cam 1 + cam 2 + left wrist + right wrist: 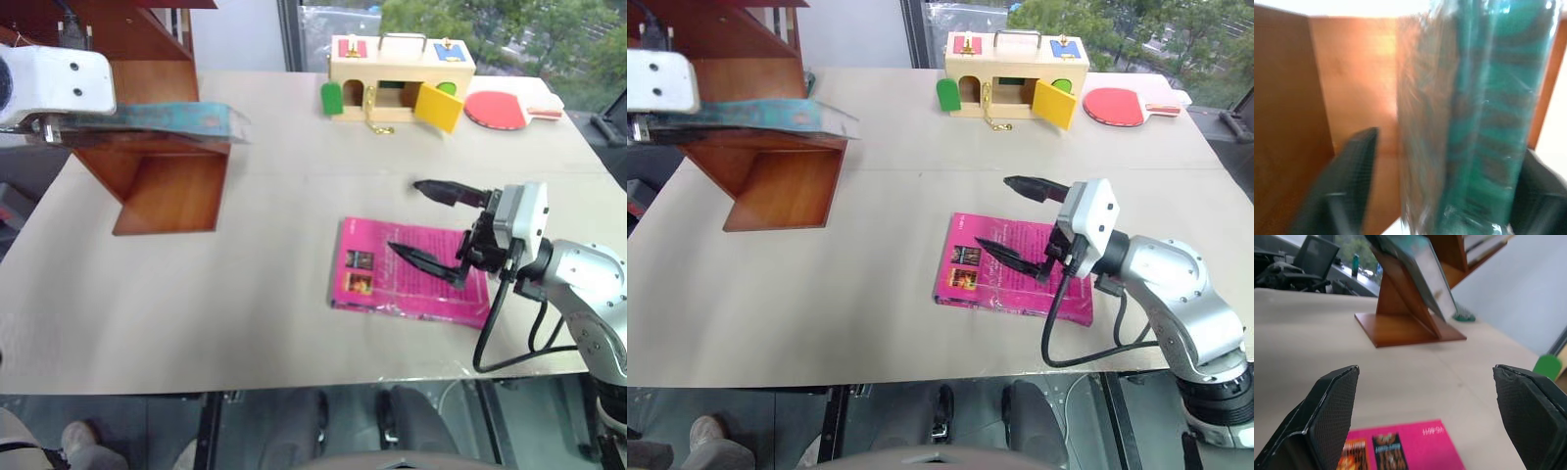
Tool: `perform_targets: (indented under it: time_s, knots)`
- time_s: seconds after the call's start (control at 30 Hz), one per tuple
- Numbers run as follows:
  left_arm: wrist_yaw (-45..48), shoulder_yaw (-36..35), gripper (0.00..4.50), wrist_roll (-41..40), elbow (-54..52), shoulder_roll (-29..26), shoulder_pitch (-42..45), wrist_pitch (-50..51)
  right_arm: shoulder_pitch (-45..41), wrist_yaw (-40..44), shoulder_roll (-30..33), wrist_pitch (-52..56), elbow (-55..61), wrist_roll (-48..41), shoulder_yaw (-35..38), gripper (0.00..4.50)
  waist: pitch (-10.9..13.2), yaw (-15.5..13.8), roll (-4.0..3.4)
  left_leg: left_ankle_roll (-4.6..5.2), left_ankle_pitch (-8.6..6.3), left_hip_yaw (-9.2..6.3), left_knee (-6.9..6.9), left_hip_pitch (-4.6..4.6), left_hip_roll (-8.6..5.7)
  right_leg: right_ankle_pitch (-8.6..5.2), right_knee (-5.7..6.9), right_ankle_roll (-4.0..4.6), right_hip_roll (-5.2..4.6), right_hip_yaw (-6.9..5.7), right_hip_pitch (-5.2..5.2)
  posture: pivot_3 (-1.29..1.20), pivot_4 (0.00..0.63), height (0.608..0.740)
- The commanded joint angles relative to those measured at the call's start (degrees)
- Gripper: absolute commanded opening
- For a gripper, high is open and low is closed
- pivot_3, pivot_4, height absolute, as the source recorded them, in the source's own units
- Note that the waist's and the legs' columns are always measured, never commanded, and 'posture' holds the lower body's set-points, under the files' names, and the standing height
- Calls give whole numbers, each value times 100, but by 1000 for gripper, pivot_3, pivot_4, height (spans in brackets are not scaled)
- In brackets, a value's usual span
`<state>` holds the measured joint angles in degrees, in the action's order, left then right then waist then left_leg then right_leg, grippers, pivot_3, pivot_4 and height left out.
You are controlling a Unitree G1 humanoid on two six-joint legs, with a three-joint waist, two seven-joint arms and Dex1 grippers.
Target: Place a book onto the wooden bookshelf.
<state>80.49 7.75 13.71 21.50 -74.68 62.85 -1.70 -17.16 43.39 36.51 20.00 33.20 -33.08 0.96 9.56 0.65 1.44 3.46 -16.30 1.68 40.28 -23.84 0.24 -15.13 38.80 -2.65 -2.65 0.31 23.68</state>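
The teal-blue book point(167, 119) lies flat across a board of the reddish-brown wooden bookshelf point(167, 191) at the table's far left, one end jutting out past the shelf toward the table's middle. My left gripper point(1444, 191) is open around the book's other end. One finger point(1347, 181) stands clear of the cover and the other finger point(1542, 196) is close against the book's far side. My right gripper point(411, 220) hovers open and empty above the bright pink book point(411, 274) at the table's near right.
A pale wooden box with coloured doors point(402, 78) and a red paddle point(500, 108) sit at the back right. The beige table point(245, 313) is bare between the shelf and the pink book. Its front edge runs just below the pink book.
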Motion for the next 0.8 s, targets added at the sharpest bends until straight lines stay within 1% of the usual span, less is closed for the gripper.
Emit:
perform_targets:
  time_s: [0.03,0.07,0.13,0.2,0.23,0.27,0.3,0.33,0.37,0.4,0.47,0.53,0.57,0.6,0.63,0.67,0.7,0.77,0.8]
  knots:
    - [266,-1054,3970,-1265,-912,-55,-388,658,-162,24,-28,0,-4,-86,120,4500,1,5,2,0,0,1,1,0,-1,0,1,0,-7,0,0,0,150,740]
    - [339,-1351,3970,-1651,-1201,-62,-531,1128,-190,50,-19,25,-32,-119,135,4500,4,5,6,0,0,1,1,-1,-1,0,0,0,-17,0,0,0,150,740]
    - [398,-1728,3970,-2176,-1682,-95,-782,1750,-196,121,21,51,-77,-196,207,4500,7,6,7,-1,0,-3,1,-2,0,0,0,0,-26,-4,1,0,150,740]
    - [654,-2505,3970,-3798,-2833,-88,-1143,3729,-232,211,105,179,-70,-357,291,4500,11,7,3,-1,0,-6,1,-1,0,0,3,0,-24,-8,0,0,150,740]
    - [625,-2809,3970,-4446,-3319,-15,-1311,4454,-226,260,154,235,-63,-431,345,4500,11,9,4,-1,0,-7,1,-2,0,0,2,0,-15,-9,-1,0,150,740]
    - [254,-3064,3970,-5088,-3792,279,-1444,5054,-195,295,228,295,-58,-477,402,4500,13,11,7,-1,0,-6,1,-2,0,0,4,0,-15,-8,-1,0,150,740]
    - [-190,-3261,3970,-5486,-4192,622,-1614,5336,-147,306,291,351,-52,-509,457,4500,17,-2,0,-1,0,-12,3,-1,0,0,0,0,-25,-12,-6,0,150,740]
    - [-793,-3414,3970,-5977,-4605,1139,-1841,5617,-53,274,364,459,-28,-534,508,4500,16,-26,-13,-1,0,-14,5,3,-2,-1,5,-1,-33,-13,-10,0,150,740]
    - [-1395,-3489,3970,-6290,-4970,1642,-2070,5814,35,203,432,590,1,-540,542,4500,13,-58,-26,-1,0,-20,8,6,-4,-2,0,-3,-40,-19,-19,0,150,740]
    - [-1982,-3475,3970,-6383,-5285,2139,-2303,5875,118,118,493,722,22,-535,567,4500,4,-85,-41,-1,0,-30,12,16,-7,-2,4,-4,-48,-21,-33,0,150,740]
    - [-3037,-3006,3970,-6121,-5850,3127,-2924,5705,273,-128,651,1053,-37,-326,511,4500,7,-127,-34,-3,1,-46,22,27,-7,-2,10,-3,-47,-15,-51,0,150,740]
    - [-3957,-2485,3970,-5757,-5774,4182,-3534,5490,426,-741,459,1330,-173,-156,604,4500,-4,-135,-35,-17,9,-53,20,21,-7,5,18,3,-38,-15,-45,0,150,740]
    - [-4212,-2251,4487,-5586,-5689,4584,-3900,5313,663,-806,501,1267,-136,54,592,4500,0,-130,-29,-18,10,-49,19,33,-8,9,20,4,-39,-8,-54,0,150,740]
    - [-4422,-1779,4487,-4928,-5555,4721,-4338,4802,965,-900,525,1143,-103,311,644,4500,-4,-135,-30,-18,10,-46,19,37,-9,9,25,4,-37,-5,-56,0,150,740]
    - [-4546,-1441,4487,-4452,-5487,4758,-4623,4427,1181,-917,566,1030,-73,489,680,4500,-6,-139,-29,-21,12,-47,10,36,-9,12,14,7,-35,-5,-54,0,150,740]
    - [-4602,-1380,4487,-4282,-5332,4885,-4934,4166,1464,-1030,558,944,-51,656,864,4500,-6,-137,-31,-21,12,-44,8,46,-10,10,17,8,-34,-1,-59,0,150,740]
    - [-4607,-1291,4487,-4007,-5148,4856,-5190,3809,1720,-1075,558,890,-23,740,1045,4500,-6,-139,-34,-21,12,-41,-1,44,-10,10,12,9,-32,5,-54,0,150,740]
    - [-4226,-1248,4487,-3749,-4926,4661,-5653,3119,2292,-906,618,786,57,739,1450,4500,-7,-139,-36,-21,12,-37,-4,32,-9,10,11,9,-30,10,-37,0,150,740]
    - [-4114,-1362,4487,-3687,-4759,4576,-5840,2876,2621,-810,647,741,91,761,1687,4500,-8,-142,-39,-21,12,-37,-4,27,-7,10,9,10,-30,9,-33,0,150,740]
